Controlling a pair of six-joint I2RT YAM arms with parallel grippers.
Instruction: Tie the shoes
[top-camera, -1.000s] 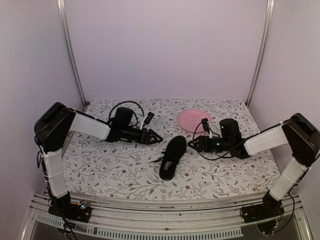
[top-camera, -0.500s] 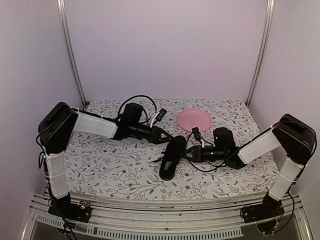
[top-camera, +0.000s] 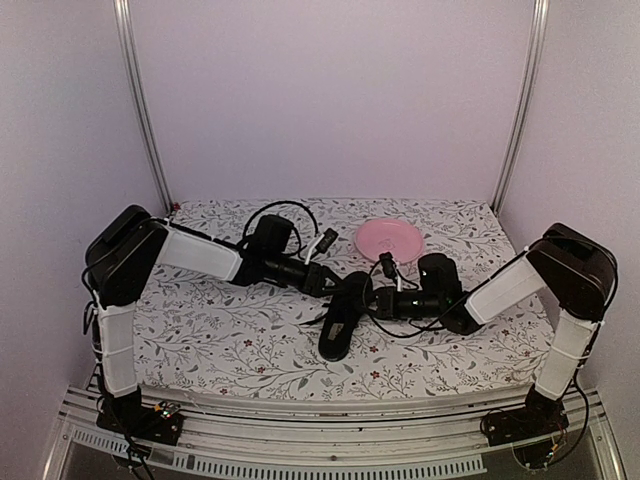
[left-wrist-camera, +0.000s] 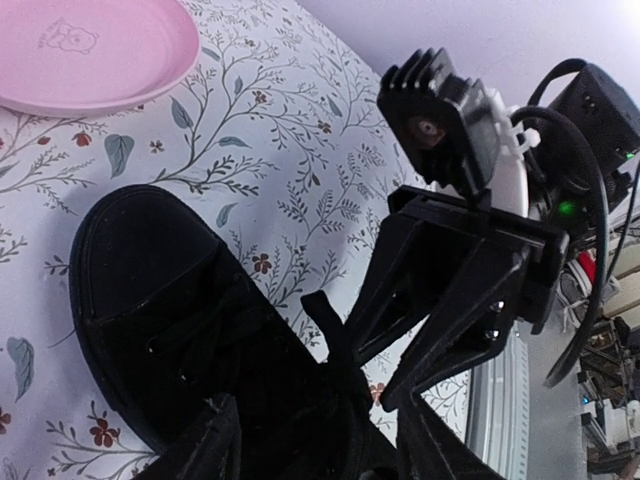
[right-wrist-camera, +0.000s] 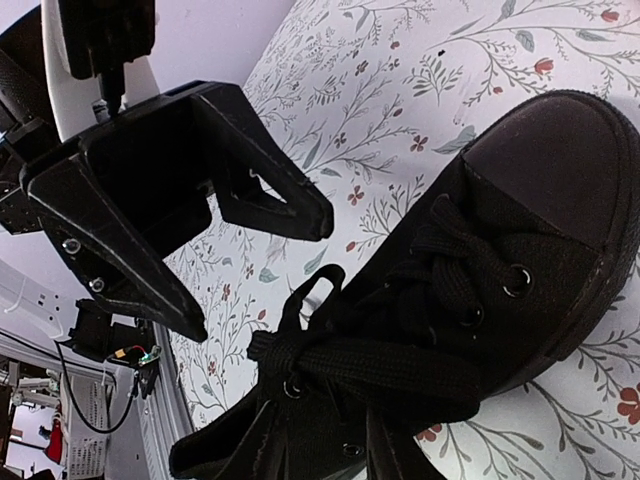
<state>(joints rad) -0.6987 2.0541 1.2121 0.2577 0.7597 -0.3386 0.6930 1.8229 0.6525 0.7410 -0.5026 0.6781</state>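
Observation:
The black shoe lies in the middle of the table, its toe pointing toward the pink plate. My left gripper is open at the shoe's left side, near the laces. My right gripper is open at the shoe's right side. In the left wrist view my own gripper straddles the shoe, and the right gripper faces it, open, beside an upright lace end. In the right wrist view my own gripper sits over the laced shoe, a small lace loop sticks out, and the left gripper stands open behind it.
The pink plate sits just beyond the shoe's toe. The table has a floral cloth, with walls and metal posts at the back and sides. Cables loop above both wrists.
Both grippers have moved inward from the sides and now flank the shoe closely. The shoe has stayed in place.

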